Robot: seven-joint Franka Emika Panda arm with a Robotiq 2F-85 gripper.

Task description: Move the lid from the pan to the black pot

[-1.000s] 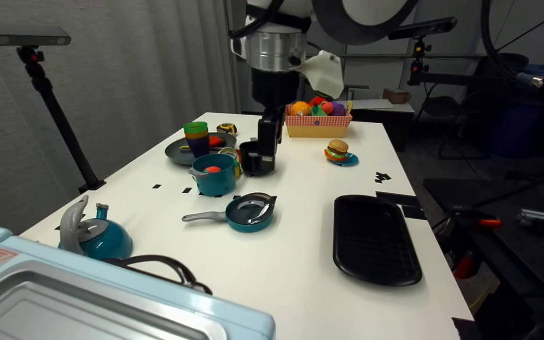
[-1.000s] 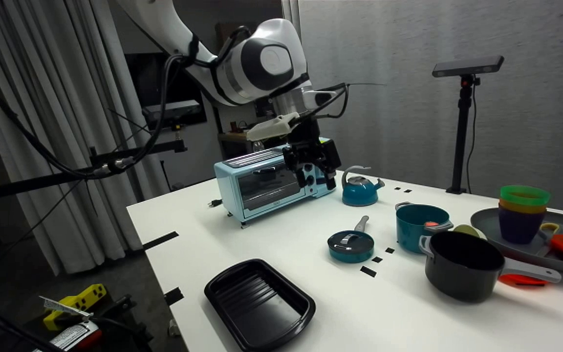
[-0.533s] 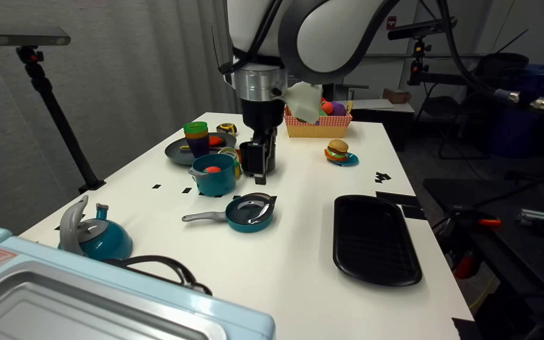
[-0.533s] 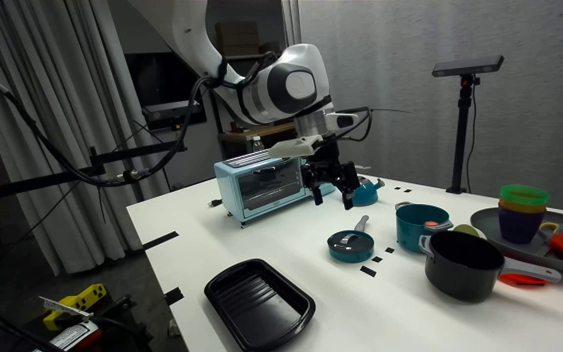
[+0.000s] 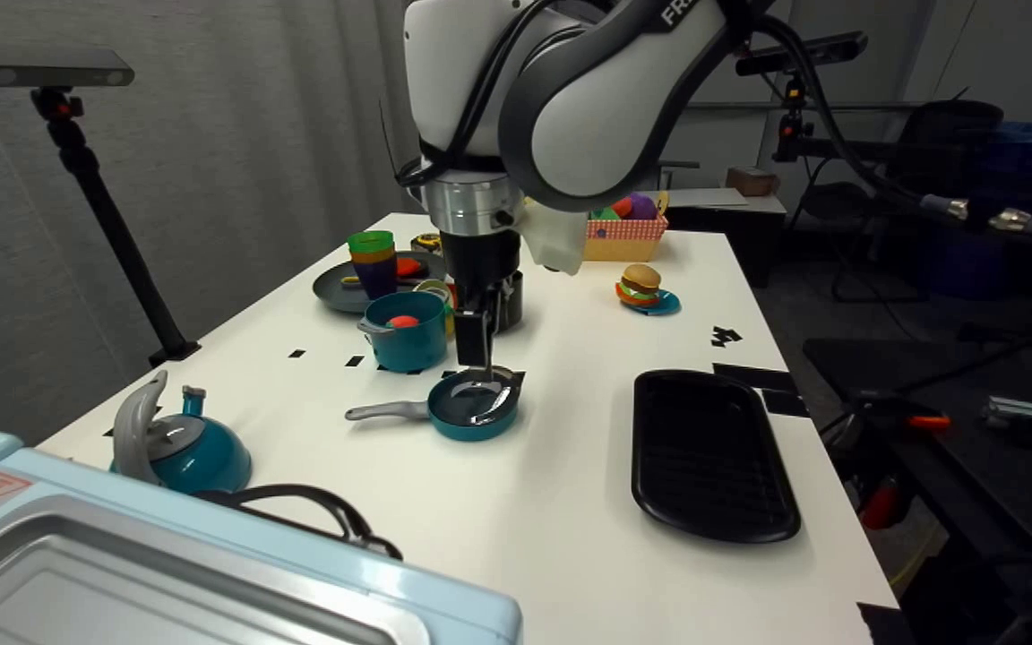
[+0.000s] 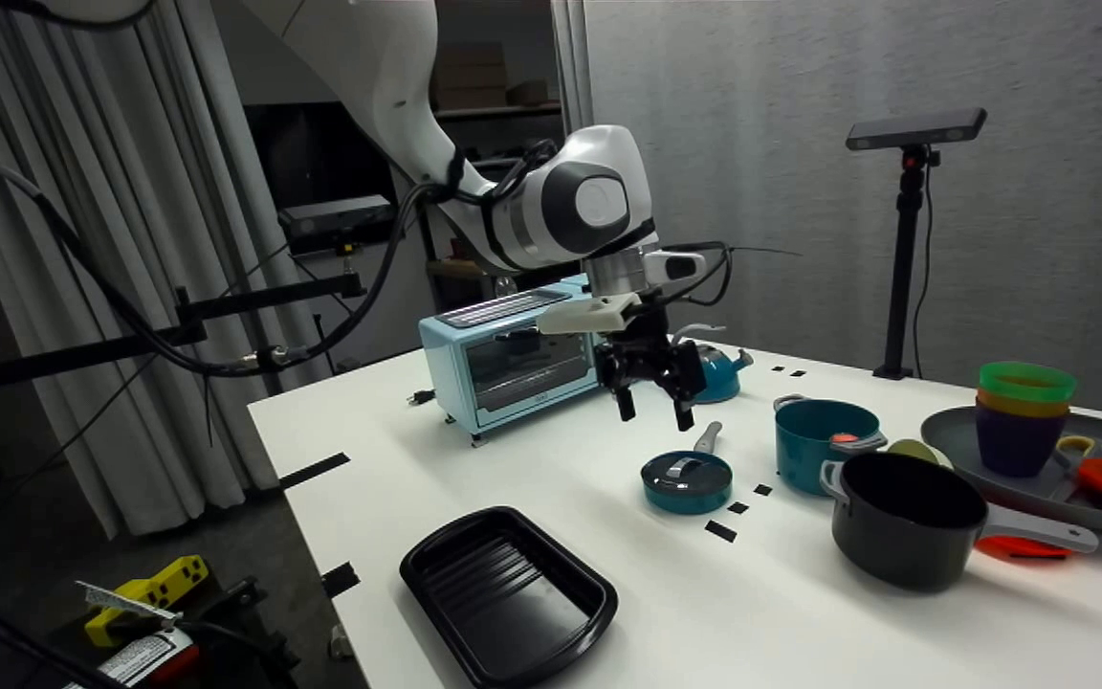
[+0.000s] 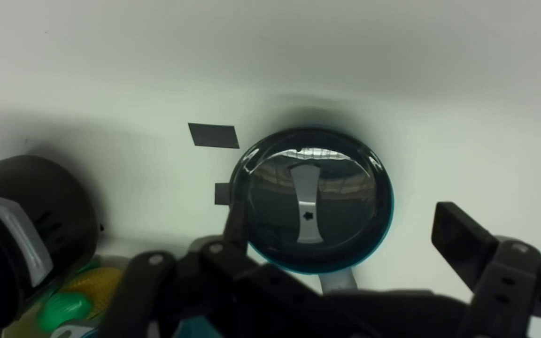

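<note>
Since half a second ago, the fingers (image 7: 462, 237) have sunk toward the counter (image 6: 704, 622) and closer to the pan (image 6: 688, 500), while the pan, its lid (image 7: 334, 202) and the black pot (image 6: 905, 544) have stayed put. We read this as the last stretch of the approach, with the grasp, the carry and the placing all yet to be done. The fingers stand spread wide and empty, and in the wrist view they straddle the lid's grey grip bar (image 7: 306, 190), parting across its narrow width; that alignment should suit a pinch. The bar looks off-centre between them, so we would want a small sideways correction before going down. How much height remains over the lid we cannot fairly judge: in an exterior view a finger overlaps the lid (image 5: 462, 403) at its far side, which does not prove contact. For now the lid rests on the pan, and the black pot waits uncovered near the deeper blue pot (image 6: 819, 455), apart from the pan. Going down off-line, we think, could let a finger strike the lid's glossy face instead of passing beside the bar.
</note>
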